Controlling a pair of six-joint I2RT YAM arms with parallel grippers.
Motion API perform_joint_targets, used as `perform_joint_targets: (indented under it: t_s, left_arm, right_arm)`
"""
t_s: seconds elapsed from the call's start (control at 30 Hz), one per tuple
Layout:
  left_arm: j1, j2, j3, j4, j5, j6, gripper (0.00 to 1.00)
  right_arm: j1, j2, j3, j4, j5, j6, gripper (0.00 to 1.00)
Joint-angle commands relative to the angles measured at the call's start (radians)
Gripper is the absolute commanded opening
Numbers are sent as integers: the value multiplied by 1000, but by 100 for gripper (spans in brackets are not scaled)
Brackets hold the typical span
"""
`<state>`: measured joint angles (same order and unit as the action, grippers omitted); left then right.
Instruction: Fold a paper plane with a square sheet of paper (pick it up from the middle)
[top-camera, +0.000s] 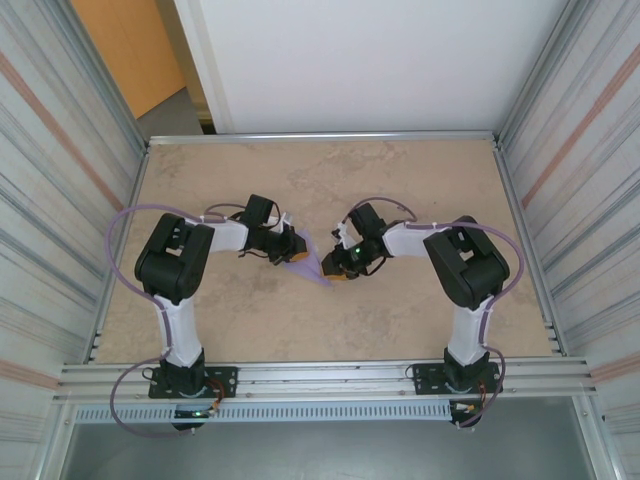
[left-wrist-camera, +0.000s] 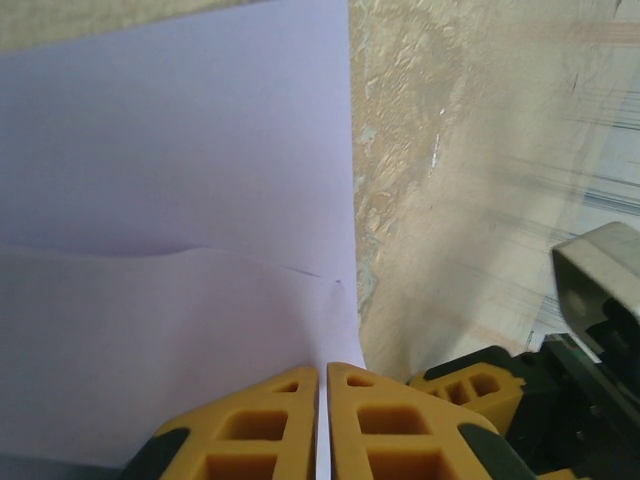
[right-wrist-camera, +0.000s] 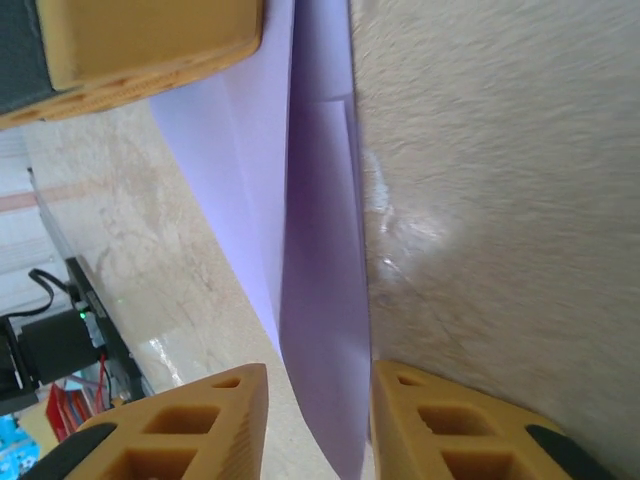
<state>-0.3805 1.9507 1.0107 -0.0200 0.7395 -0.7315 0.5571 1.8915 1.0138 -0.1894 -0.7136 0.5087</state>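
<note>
- Left hand is pinched shut on the wide end of the paper plane; as the anchor, that pinch needs to be firm
- Paper plane sits between both hands over the middle of the counter: lilac, folded, tapering to a point, faintly creased
- Right hand stands parted astride the folded edge, gripping nothing; it should probably back off straight, without dragging the layers

Beige marbled tabletop is edged by a silver aluminium rail at the near side. Grey corrugated metal walls with faint orange stripes are seen on both sides. A white flat back panel and an orange board are seen behind. Scene is evenly lit.
</note>
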Motion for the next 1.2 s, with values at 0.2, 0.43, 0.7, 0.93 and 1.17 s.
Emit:
perform_joint_targets:
  t_s: [0.2, 0.43, 0.7, 0.93, 1.17]
  left_arm:
    - [4, 20, 5, -49, -19, 17, 11]
    - [4, 15, 4, -49, -17, 13, 12]
    - [4, 10, 5, -40, -8, 5, 12]
    - [4, -3, 14, -36, 3, -1, 13]
    - [5, -39, 15, 29, 36, -21, 14]
  right_arm:
    - [37, -17, 109, -101, 188, -47, 41]
    - [90, 53, 185, -139, 251, -65, 44]
    - [98, 87, 197, -153, 284, -82, 42]
    - [99, 122, 194, -170, 280, -78, 32]
    - [99, 146, 173, -171, 267, -70, 28]
